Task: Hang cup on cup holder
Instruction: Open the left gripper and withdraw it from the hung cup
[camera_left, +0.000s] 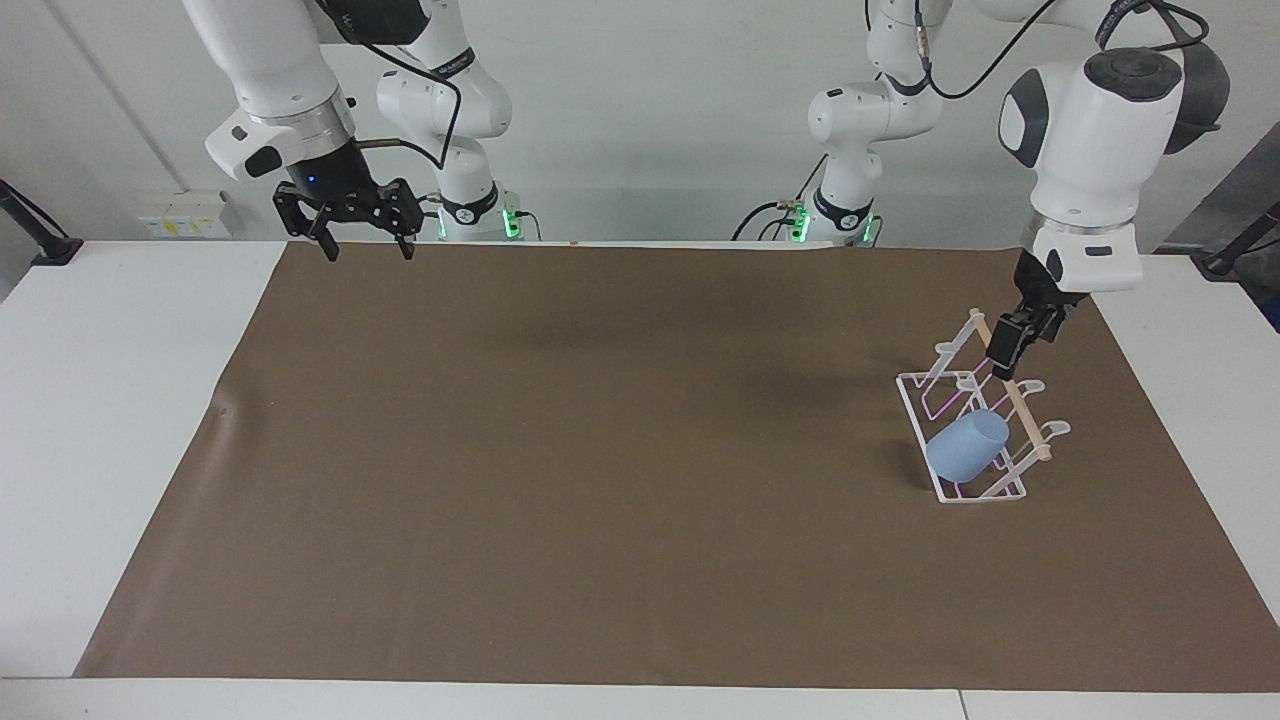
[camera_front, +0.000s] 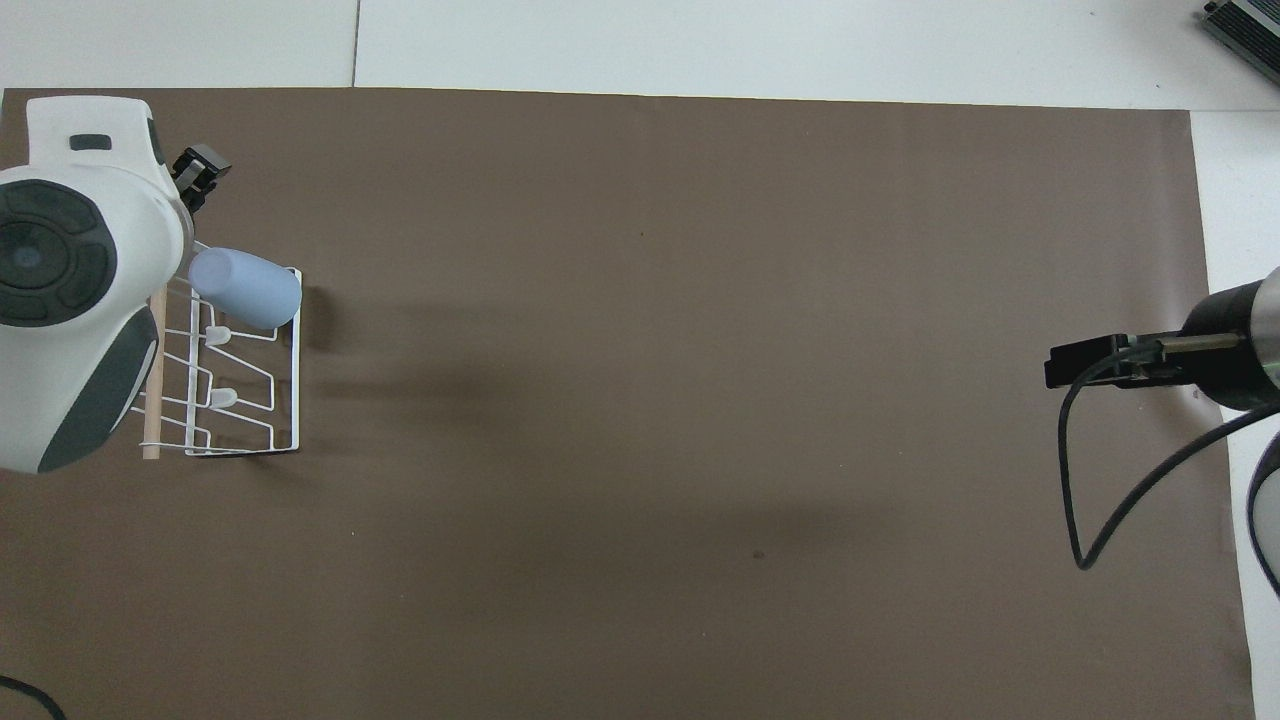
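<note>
The light blue cup (camera_left: 966, 447) (camera_front: 245, 287) rests tilted on a prong of the white wire cup holder (camera_left: 908, 403) (camera_front: 298, 400), at the holder's end farther from the robots. A light wooden dowel (camera_left: 1020, 403) (camera_front: 152, 400) runs along the holder's top. My left gripper (camera_left: 1005, 355) (camera_front: 200, 170) hangs open and empty in the air over the holder, clear of the cup. My right gripper (camera_left: 362, 240) (camera_front: 1085, 362) waits open and empty, raised over the mat's edge at the right arm's end of the table.
A brown mat (camera_left: 600, 450) (camera_front: 700, 350) covers most of the white table (camera_left: 120, 350). The holder stands on the mat toward the left arm's end. A black cable (camera_front: 1075, 500) loops down from the right wrist.
</note>
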